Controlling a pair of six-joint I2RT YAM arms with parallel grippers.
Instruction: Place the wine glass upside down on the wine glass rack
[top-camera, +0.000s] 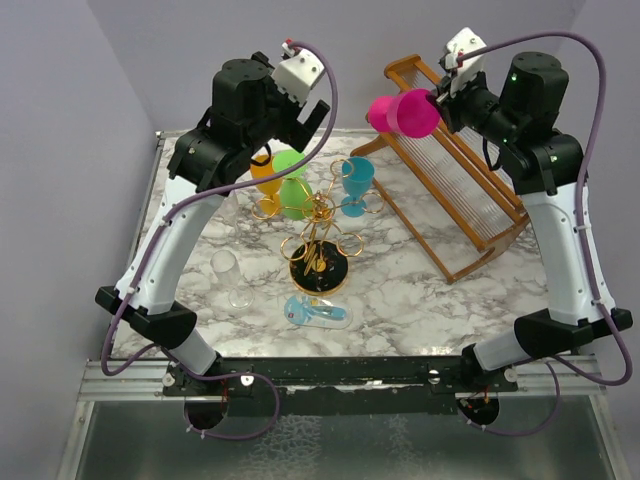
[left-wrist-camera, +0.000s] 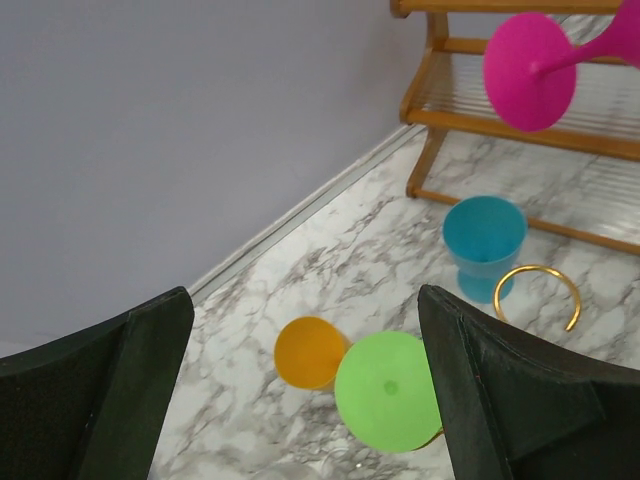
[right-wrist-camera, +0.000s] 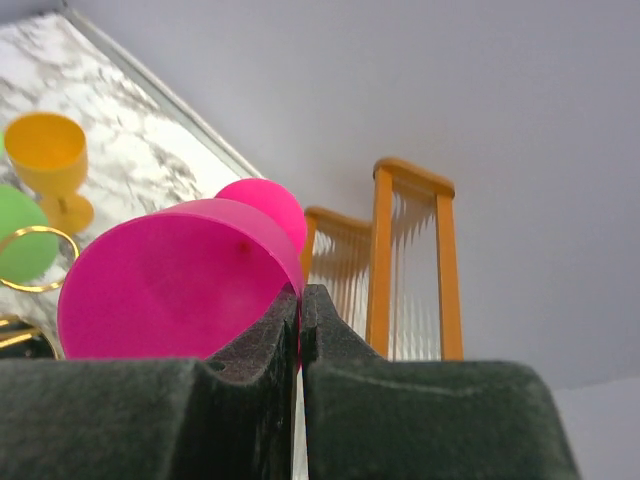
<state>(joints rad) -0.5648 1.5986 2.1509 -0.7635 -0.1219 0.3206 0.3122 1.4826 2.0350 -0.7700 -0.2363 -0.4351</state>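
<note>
We see the pink wine glass (top-camera: 405, 112) up in the air over the far right corner of the table (top-camera: 400, 290), above the wooden rack (top-camera: 455, 190). It lies on its side, with its foot pointing to the left. The right gripper (right-wrist-camera: 300, 300) is pinched tight on the thin wall of the cup at the rim, with one finger inside and one outside.

The left gripper (left-wrist-camera: 305, 340) is wide apart and holds nothing. It hangs over the far left of the table, above the orange glass (left-wrist-camera: 310, 352) and the green glass (left-wrist-camera: 388, 390).

The gold wine glass rack (top-camera: 320, 235) stands in the middle of the table.

We think the pink glass is light, hard and smooth, like plastic, so it could slip or swing. Holding the cup seems good, because it leaves the stem free to slide into a gold ring.
</note>
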